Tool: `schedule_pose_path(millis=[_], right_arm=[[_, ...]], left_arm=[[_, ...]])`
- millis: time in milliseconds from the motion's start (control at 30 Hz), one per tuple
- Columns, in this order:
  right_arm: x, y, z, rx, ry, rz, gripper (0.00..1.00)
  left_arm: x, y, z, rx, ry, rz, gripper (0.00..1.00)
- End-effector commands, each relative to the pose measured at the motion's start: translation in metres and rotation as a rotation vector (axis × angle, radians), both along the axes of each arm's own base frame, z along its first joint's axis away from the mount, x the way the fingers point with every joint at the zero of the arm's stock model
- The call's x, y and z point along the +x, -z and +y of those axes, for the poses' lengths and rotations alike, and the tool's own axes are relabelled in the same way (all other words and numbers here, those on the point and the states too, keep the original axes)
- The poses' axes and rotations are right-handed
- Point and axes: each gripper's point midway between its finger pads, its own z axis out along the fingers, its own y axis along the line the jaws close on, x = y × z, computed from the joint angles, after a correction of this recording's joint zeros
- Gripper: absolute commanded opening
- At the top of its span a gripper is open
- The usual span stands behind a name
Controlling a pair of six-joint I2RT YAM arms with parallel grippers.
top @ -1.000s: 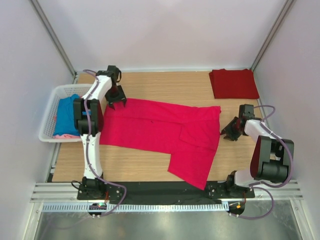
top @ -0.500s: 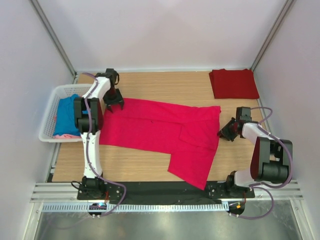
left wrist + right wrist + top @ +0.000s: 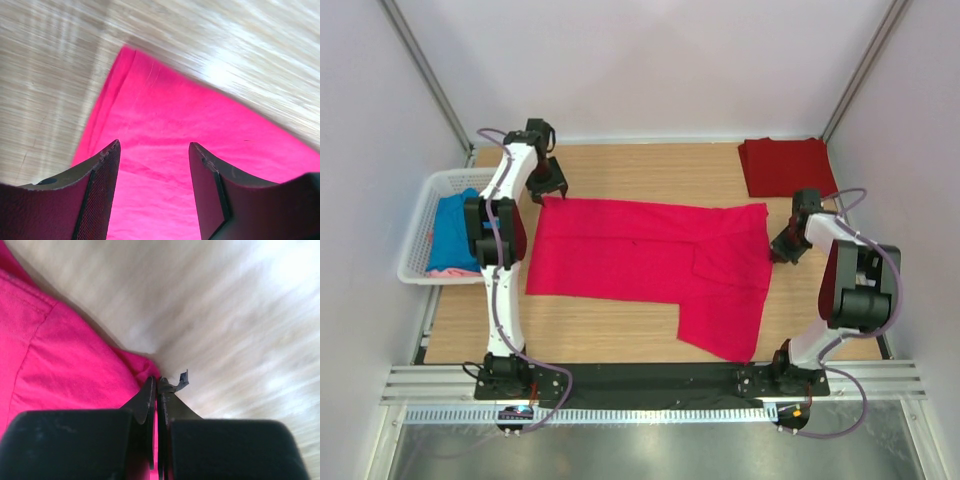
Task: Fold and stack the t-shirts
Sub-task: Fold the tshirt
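Observation:
A bright pinkish-red t-shirt lies spread across the middle of the wooden table, one part hanging down toward the near edge. My left gripper is open above its far left corner; the cloth lies between and below the fingers. My right gripper is shut on the shirt's right edge, the cloth pinched between the pads. A darker red t-shirt lies folded at the far right. A blue t-shirt and a pale pink one lie in the basket.
A white lattice basket stands at the left edge of the table. Bare wood runs along the far side and at the near left. Grey walls close in on both sides.
The right gripper has pulled the shirt's right edge to the right and farther back. The left gripper has moved back to the far left corner. The shirt lies flatter and shifted right.

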Motion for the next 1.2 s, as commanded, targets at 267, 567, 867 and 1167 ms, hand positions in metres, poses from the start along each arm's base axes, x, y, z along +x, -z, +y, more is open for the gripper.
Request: schedule_pose_path(millis=[267, 567, 867, 1167], right_arm=[[0.055, -0.016, -0.040, -0.080, -0.009, -0.008, 0.01], [0.045, -0.011, -0.036, -0.067, -0.014, -0.005, 0.01], [0.042, -0.010, -0.035, -0.068, -0.014, -0.008, 0.01], [0.036, -0.007, -0.039, -0.071, 0.000, -0.002, 0.01]], left_arm=[[-0.038, -0.025, -0.007, -0.006, 0.009, 0.021, 0.50], [-0.071, -0.005, 0.002, 0.049, 0.033, 0.091, 0.43], [-0.078, 0.020, -0.001, 0.028, 0.038, 0.125, 0.36], [-0.082, 0.025, 0.013, 0.109, 0.032, 0.146, 0.06]])
